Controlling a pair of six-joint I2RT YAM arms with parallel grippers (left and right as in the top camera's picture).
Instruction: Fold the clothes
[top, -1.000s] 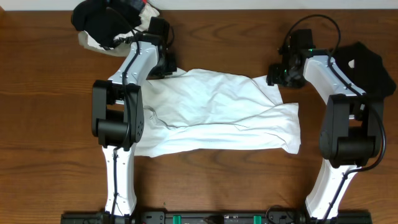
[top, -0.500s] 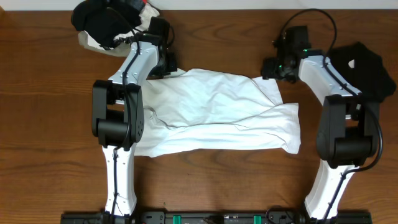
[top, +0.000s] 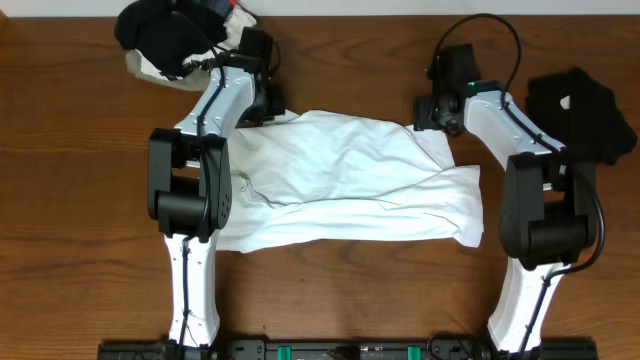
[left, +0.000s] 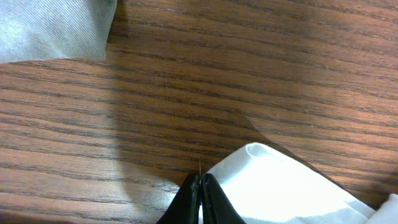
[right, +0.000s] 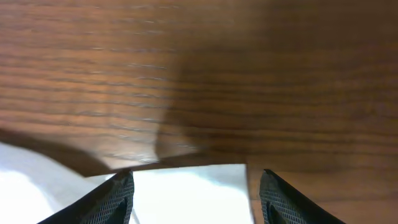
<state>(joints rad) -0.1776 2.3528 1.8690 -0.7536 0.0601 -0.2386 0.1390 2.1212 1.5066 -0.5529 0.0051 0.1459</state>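
- The white T-shirt is lying spread and rumpled on the table.
- The left gripper is sitting at the shirt's far left corner with its jaws pressed together against the cloth edge. I cannot tell whether it is pinching any cloth.
- The right gripper is hovering at the shirt's far right corner, jaws standing apart astride the hem and gripping nothing.
- A black garment is lying to the right of the shirt.
- A heap of clothes is lying beyond the shirt's far left corner.

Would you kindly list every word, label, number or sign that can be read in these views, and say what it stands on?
None can be read. The white T-shirt shows no print; a pale mark on the black garment is too small to make out, and the pile of clothes shows no lettering.
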